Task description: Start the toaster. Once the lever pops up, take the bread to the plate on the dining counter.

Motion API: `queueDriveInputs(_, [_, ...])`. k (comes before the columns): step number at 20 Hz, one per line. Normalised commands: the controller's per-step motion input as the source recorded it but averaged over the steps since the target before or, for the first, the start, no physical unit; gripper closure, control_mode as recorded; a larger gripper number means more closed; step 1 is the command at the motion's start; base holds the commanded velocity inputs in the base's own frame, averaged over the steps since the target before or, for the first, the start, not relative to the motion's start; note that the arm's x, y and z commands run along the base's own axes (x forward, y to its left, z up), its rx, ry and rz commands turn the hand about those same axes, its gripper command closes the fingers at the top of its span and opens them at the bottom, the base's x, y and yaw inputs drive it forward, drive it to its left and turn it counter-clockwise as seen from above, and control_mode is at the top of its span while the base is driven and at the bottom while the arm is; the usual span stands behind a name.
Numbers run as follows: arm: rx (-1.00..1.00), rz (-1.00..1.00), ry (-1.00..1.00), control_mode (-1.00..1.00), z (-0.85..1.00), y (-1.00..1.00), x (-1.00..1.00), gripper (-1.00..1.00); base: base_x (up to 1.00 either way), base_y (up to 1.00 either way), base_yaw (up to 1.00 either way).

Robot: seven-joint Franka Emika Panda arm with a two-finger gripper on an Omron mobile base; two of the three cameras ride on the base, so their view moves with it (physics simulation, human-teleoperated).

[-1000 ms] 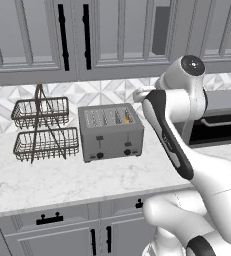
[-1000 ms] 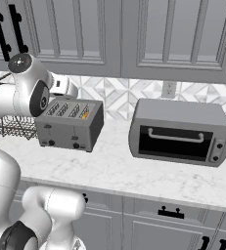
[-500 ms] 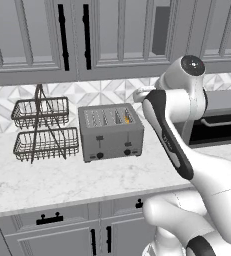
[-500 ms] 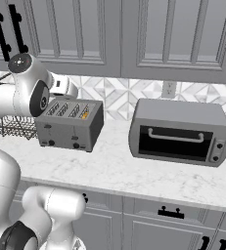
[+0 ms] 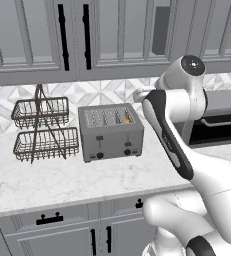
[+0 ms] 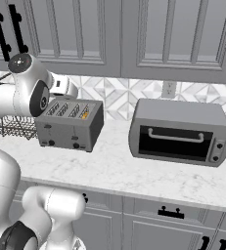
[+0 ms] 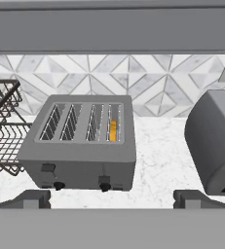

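One boxy grey metal four-slot toaster stands near the marble counter's back edge, one golden-yellow bread slice mostly sunk in its rightmost slot. The pincer, fingertips spread wide, hangs above the front. Nothing has moved since the earlier frames.

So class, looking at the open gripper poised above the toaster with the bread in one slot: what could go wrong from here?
1. The toaster carries two small levers and two knobs close together on its front; the gripper, open wide, might nudge a knob or press the lever for the slots without bread.
2. The bread sits deep in the rightmost slot, so wide fingers may struggle to reach it.
3. The wire basket rack and toaster oven flank the toaster closely; a swinging arm could bump either.
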Motion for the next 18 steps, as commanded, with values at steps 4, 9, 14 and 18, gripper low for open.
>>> queueDriveInputs(4, [0.0,0.0,0.0,-1.0,0.0,0.0,0.0,-1.0,0.0,0.0,0.0])
queueDriveInputs(9, [0.0,0.0,0.0,-1.0,0.0,0.0,0.0,-1.0,0.0,0.0,0.0])
queueDriveInputs(14, [0.0,0.0,0.0,-1.0,0.0,0.0,0.0,-1.0,0.0,0.0,0.0])
queueDriveInputs(18, [0.0,0.0,0.0,-1.0,0.0,0.0,0.0,-1.0,0.0,0.0,0.0])
